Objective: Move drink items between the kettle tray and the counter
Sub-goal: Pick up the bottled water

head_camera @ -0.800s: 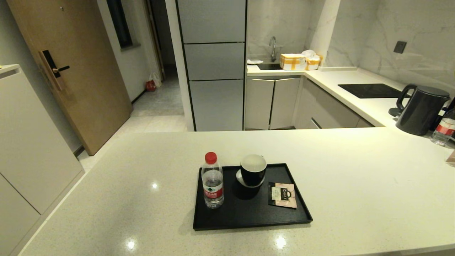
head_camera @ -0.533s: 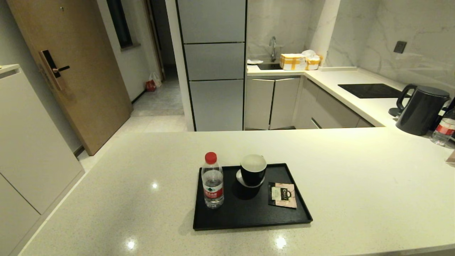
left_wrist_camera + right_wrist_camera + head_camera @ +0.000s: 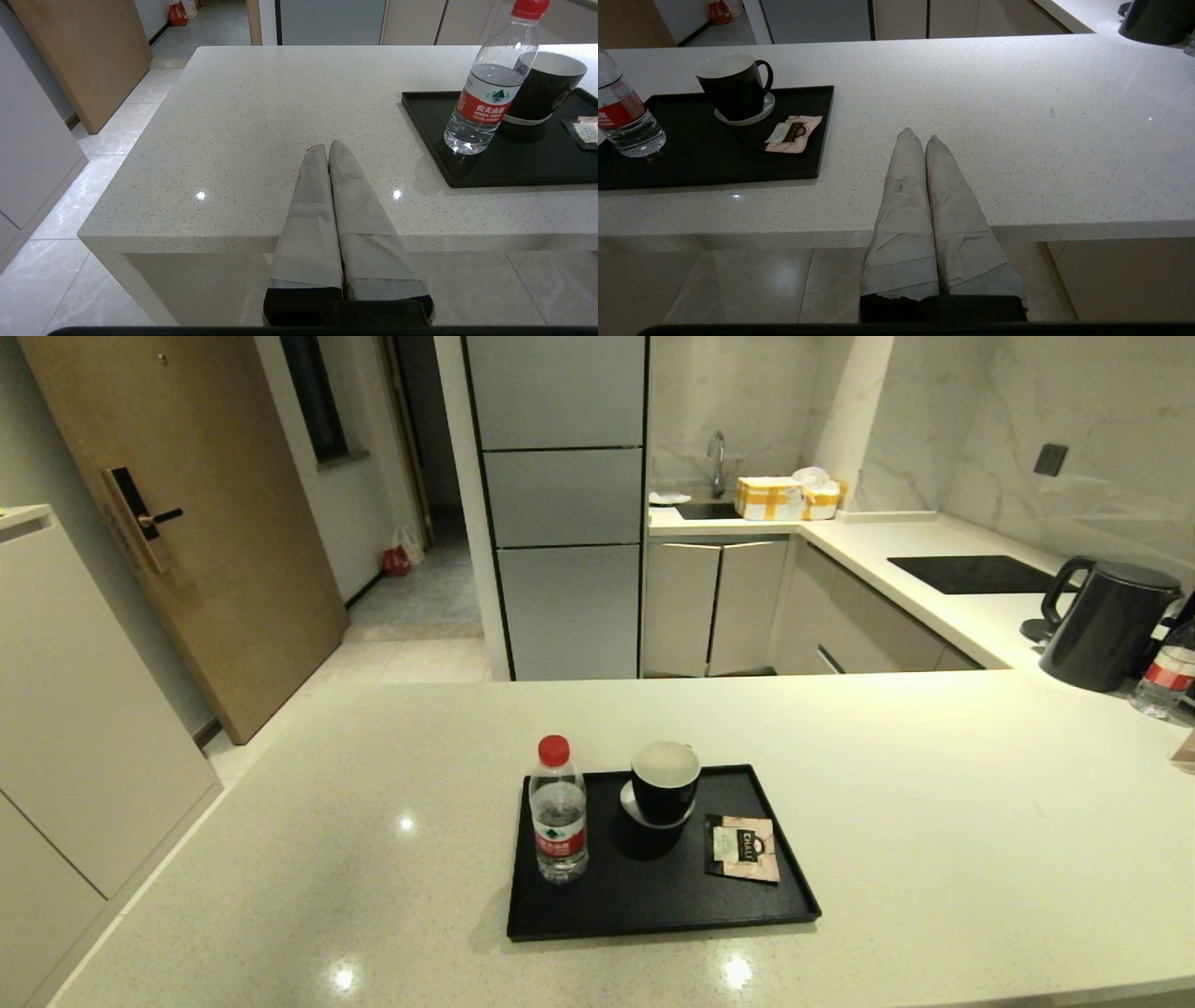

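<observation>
The water bottle and tea sachet sit on the black tray, flanking the black cup. Both the left gripper and right gripper have fingers pressed together, holding nothing, at the counter's near edge, well apart from the tray, with bare counter on either side of it.

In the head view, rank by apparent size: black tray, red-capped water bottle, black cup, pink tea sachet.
1. Black rectangular tray
2. Clear red-capped water bottle
3. Black cup with white inside, close to the bottle
4. Flat pink-and-black tea sachet
</observation>
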`<state>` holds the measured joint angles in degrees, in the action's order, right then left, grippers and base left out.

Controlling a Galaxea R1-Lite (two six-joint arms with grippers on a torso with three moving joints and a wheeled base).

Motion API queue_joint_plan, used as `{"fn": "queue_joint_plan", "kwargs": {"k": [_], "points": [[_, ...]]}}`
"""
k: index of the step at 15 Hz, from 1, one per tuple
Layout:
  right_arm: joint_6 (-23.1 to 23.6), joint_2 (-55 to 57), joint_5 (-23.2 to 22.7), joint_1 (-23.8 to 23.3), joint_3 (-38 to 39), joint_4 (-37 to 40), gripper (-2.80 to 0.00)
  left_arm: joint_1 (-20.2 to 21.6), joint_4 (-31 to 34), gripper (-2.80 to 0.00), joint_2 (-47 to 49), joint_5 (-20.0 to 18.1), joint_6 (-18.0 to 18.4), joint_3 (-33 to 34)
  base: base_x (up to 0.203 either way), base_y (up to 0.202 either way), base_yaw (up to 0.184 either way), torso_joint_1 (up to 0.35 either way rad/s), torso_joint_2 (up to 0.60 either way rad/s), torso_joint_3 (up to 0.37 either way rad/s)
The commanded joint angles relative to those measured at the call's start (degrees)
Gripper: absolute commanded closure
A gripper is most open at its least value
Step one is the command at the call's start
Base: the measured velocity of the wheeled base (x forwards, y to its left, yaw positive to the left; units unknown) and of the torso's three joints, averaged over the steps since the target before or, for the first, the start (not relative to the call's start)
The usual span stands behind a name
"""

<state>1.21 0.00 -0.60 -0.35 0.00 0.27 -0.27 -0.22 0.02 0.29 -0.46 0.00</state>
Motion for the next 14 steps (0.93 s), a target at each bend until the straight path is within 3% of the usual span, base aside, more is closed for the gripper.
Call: {"fn": "queue_joint_plan", "kwargs": {"k": [1, 4, 7, 10, 14], "points": [[0.0, 0.0, 0.0, 0.0, 0.1, 0.0, 0.00, 0.0, 0.9, 0.00, -0.1, 0.1, 0.3, -0.4, 0.000, 0.000, 0.000, 0.000, 0.00, 0.000], [0.0, 0.0, 0.0, 0.0, 0.1, 0.0, 0.00, 0.0, 4.4, 0.00, 2.1, -1.0, 1.0, -4.6, 0.000, 0.000, 0.000, 0.000, 0.00, 0.000], [0.0, 0.0, 0.0, 0.0, 0.1, 0.0, 0.00, -0.2, 16.7, 0.00, 12.2, -2.3, 0.8, -18.4, 0.000, 0.000, 0.000, 0.000, 0.00, 0.000], [0.0, 0.0, 0.0, 0.0, 0.1, 0.0, 0.00, -5.8, 21.6, 0.00, 26.9, -7.9, 0.0, -23.0, 0.000, 0.000, 0.000, 0.000, 0.00, 0.000], [0.0, 0.0, 0.0, 0.0, 0.1, 0.0, 0.00, -10.5, 16.7, 0.00, 47.2, -19.0, 0.5, -25.2, 0.000, 0.000, 0.000, 0.000, 0.00, 0.000]]}}
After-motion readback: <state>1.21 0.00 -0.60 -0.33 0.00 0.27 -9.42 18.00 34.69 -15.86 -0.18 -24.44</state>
